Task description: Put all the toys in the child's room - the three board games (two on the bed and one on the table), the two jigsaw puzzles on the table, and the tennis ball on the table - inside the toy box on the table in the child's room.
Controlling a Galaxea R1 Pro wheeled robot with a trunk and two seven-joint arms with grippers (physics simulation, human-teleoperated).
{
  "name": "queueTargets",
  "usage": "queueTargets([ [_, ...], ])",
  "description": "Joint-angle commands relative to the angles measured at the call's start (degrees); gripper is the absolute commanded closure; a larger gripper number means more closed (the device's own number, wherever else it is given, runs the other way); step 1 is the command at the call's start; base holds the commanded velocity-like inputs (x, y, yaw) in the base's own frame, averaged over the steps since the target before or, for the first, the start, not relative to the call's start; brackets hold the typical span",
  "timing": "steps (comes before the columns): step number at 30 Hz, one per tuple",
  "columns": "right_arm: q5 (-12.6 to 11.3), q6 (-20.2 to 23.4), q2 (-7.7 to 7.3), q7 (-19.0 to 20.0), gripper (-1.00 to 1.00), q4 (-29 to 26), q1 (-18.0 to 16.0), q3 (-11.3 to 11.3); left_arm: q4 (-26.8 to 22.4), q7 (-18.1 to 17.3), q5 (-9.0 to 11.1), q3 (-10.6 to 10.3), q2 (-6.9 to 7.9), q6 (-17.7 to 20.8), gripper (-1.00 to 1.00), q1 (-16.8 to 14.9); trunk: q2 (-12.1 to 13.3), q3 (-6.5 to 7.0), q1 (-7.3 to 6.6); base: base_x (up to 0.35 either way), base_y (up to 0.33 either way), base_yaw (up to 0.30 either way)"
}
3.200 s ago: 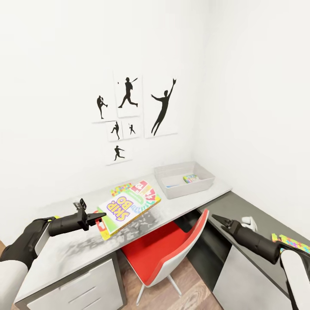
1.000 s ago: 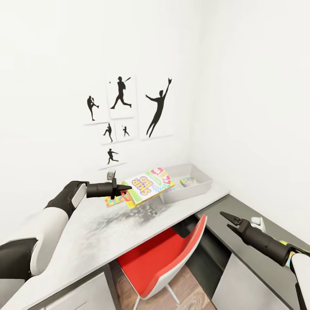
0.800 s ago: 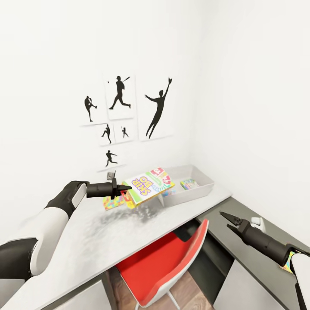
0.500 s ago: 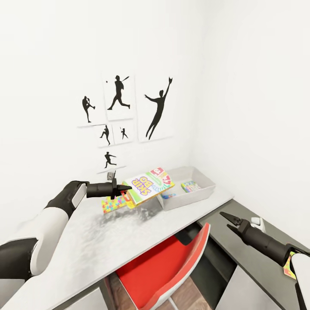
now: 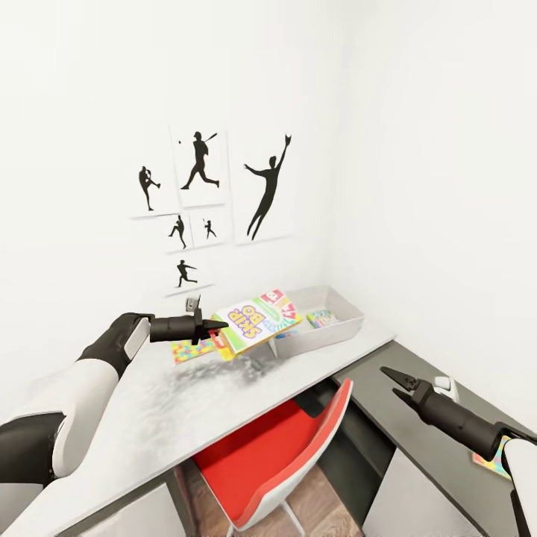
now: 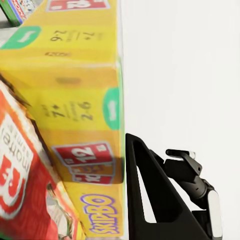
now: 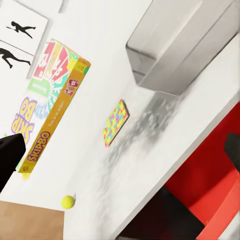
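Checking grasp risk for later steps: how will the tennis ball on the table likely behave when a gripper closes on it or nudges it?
The tennis ball is round and lies free on the smooth table, so a nudge would probably roll it. It looks small, likely light. Closing off-centre might squirt it sideways.

The held game box (image 5: 250, 322) hides part of the jigsaw puzzle (image 5: 183, 350) and the toy box (image 5: 332, 328)'s near end.

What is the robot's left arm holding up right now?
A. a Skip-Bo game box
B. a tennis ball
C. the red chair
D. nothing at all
A: the left gripper is shut on the Skip-Bo game box, lifted above the table just short of the toy box.
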Motion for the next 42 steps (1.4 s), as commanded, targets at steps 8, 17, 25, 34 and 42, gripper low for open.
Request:
queueTargets([
  [8,0.5,0.2,0.00,0.6,-1.00,0.0,-0.1,-0.1,0.0,-0.2,-0.1,0.2,-0.03,0.2,1.00,0.0,-0.1,-0.13,0.04,0.131,-0.160,0.000],
  [17,0.6,0.2,0.15,0.5,-1.00,0.1,-0.1,0.0,-0.1,-0.2,-0.1,0.2,-0.03,0.2,1.00,0.0,-0.1,-0.13,0.04,0.205,-0.090,0.000],
  [25,0.6,0.2,0.13,0.6,-1.00,0.1,0.0,0.0,-0.1,-0.2,-0.2,0.3,0.02,0.2,1.00,-0.1,-0.1,-0.13,0.04,0.155,-0.009,0.000],
  [34,0.5,0.2,0.18,0.6,-1.00,0.1,-0.1,0.2,-0.1,-0.2,-0.2,0.4,-0.01,0.2,1.00,0.0,-0.1,-0.13,0.04,0.211,-0.060,0.000],
  [42,0.5,0.2,0.14,0.6,-1.00,0.1,-0.1,0.0,-0.1,-0.2,-0.2,0.5,-0.02,0.2,1.00,0.0,-0.1,-0.13,0.04,0.142,-0.073,0.000],
])
